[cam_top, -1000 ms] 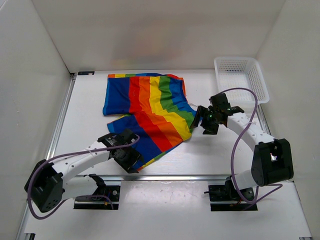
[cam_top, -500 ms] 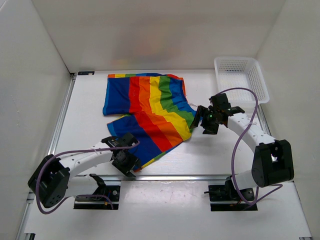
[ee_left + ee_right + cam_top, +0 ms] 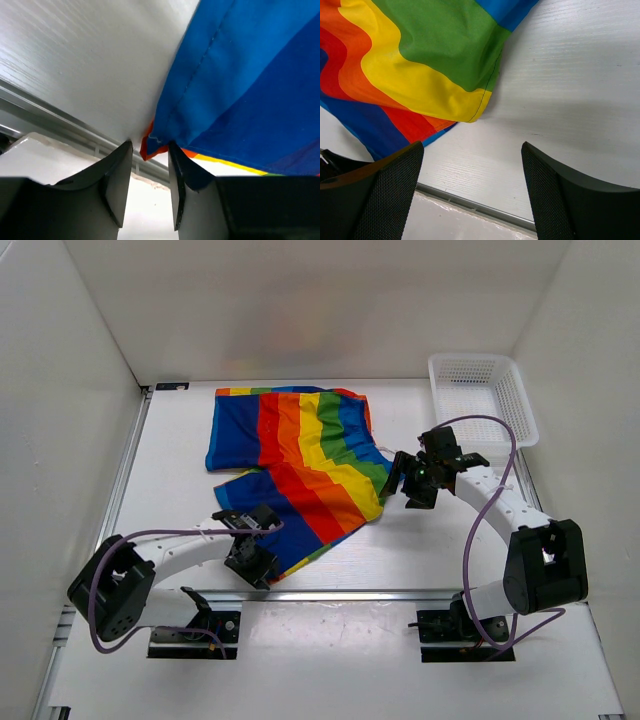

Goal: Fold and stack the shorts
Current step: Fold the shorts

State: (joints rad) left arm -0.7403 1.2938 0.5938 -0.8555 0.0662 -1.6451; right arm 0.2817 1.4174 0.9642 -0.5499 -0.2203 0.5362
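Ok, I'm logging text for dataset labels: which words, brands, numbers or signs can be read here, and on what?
No readable text. The shorts show only coloured stripes; the basket is plain white mesh. A dark piece at the table's far left corner is too small to tell.

free: bare table point(image 3: 170, 490) left of shorts point(image 3: 300, 455) | obstacle: basket point(image 3: 517, 400), far-right corner

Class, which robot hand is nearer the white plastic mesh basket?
Right. The right hand is just near-left of the basket; the left hand is far off, at the rainbow-striped cloth shorts' near corner.
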